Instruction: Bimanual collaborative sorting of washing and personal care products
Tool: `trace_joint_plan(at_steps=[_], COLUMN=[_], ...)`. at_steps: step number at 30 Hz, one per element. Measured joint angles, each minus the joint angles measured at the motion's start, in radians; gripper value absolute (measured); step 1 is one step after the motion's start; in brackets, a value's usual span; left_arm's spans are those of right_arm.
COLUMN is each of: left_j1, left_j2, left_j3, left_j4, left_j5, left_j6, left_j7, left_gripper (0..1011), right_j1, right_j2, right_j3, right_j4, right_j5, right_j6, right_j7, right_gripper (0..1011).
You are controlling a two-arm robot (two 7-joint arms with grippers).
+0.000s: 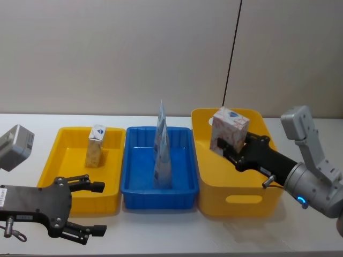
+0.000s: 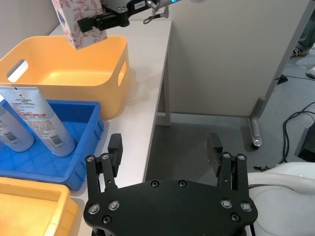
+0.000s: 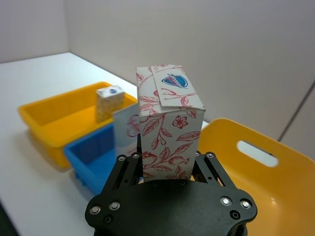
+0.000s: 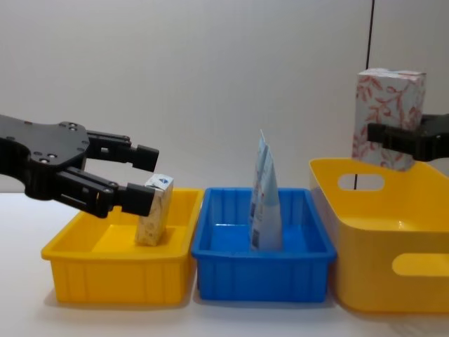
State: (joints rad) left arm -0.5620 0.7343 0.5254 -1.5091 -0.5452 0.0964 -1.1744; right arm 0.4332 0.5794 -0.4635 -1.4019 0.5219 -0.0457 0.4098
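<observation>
My right gripper (image 1: 231,145) is shut on a white-grey carton with red leaf print (image 1: 229,129), held upright above the tall yellow bin (image 1: 241,199) on the right. The same carton (image 3: 170,129) stands between the right gripper's (image 3: 166,169) fingers, and it shows high up (image 4: 388,116) over that bin (image 4: 393,263). A beige carton with a blue mark (image 1: 96,145) stands in the low yellow bin (image 1: 67,155) on the left. Pale blue tubes (image 1: 162,144) stand upright in the blue bin (image 1: 161,195) in the middle. My left gripper (image 1: 98,209) hangs open and empty at the left bin's front edge.
The three bins stand side by side along a white table (image 1: 177,235) against a pale wall. In the left wrist view the table's right edge (image 2: 160,93) drops to the floor, where a partition foot (image 2: 256,132) and cables (image 2: 295,128) lie.
</observation>
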Motion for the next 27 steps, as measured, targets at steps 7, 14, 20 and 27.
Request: trace_joint_plan(at_steps=[7, 14, 20, 27], left_j1=[0.000, 0.000, 0.000, 0.000], left_j2=[0.000, 0.000, 0.000, 0.000], left_j3=[0.000, 0.000, 0.000, 0.000], left_j4=[0.000, 0.000, 0.000, 0.000], left_j5=[0.000, 0.000, 0.000, 0.000], left_j6=[0.000, 0.000, 0.000, 0.000], left_j7=[0.000, 0.000, 0.000, 0.000], left_gripper=[1001, 1001, 1001, 1001], right_j1=[0.018, 0.043, 0.070, 0.114], right_j2=[-0.028, -0.065, -0.106, -0.169], right_j3=[0.007, 0.012, 0.015, 0.018], right_j4=[0.040, 0.095, 0.154, 0.251], right_j5=[-0.054, -0.105, -0.152, -0.202], right_j6=[0.010, 0.021, 0.031, 0.039], right_j7=[-0.096, -0.188, -0.278, -0.384], right_gripper=[363, 363, 364, 363])
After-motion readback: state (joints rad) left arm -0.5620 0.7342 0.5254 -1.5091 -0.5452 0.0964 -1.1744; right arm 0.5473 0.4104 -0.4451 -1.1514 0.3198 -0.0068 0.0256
